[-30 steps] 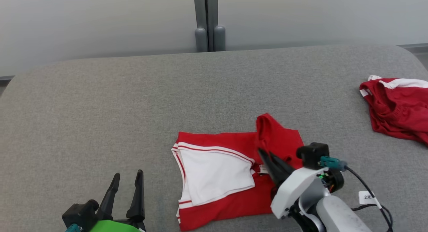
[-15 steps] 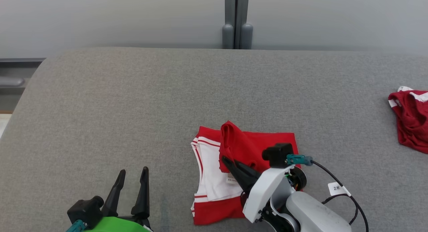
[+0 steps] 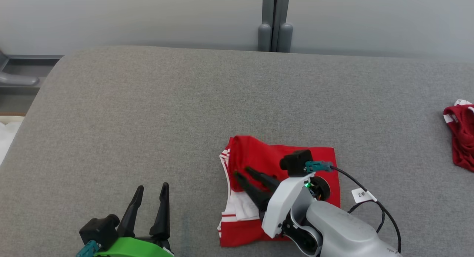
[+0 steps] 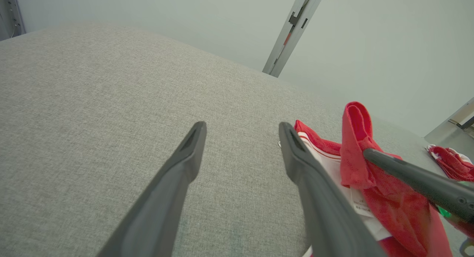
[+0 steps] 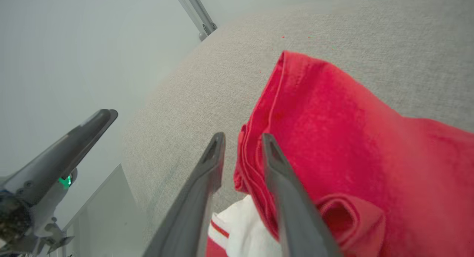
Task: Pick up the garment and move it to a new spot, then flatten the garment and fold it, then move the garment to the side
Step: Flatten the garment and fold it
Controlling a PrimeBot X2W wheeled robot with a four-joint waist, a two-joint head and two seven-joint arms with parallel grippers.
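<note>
We see the garment, a red jersey, lying folded on the grey fabric-covered worktop, near the front edge and a little right of the middle in the head view. Its top layer is plain red cloth laid over toward the left, with a rounded fold along the left edge. Below that fold a piece of white sleeve and some red-and-white striped trim show at the lower left of the bundle. The right end effector lies low over the garment, its pale forearm coming in from the lower right and its 2 dark fingers pointing up and left across the red cloth. Those fingers stand a little apart with a narrow gap between them. In the right wrist view the edge of the red fold sits just beyond that gap, and we cannot tell whether either finger presses on the cloth. In the left wrist view a flap of red cloth rises against the tip of 1 of those fingers, with a small white tag just below it. The left end effector hovers at the lower left, well apart from the garment, its 2 fingers spread wide over bare grey fabric. The red shorts lie crumpled at the far right edge of the head view, well apart from the garment. A grey post stands behind the worktop's far edge.
</note>
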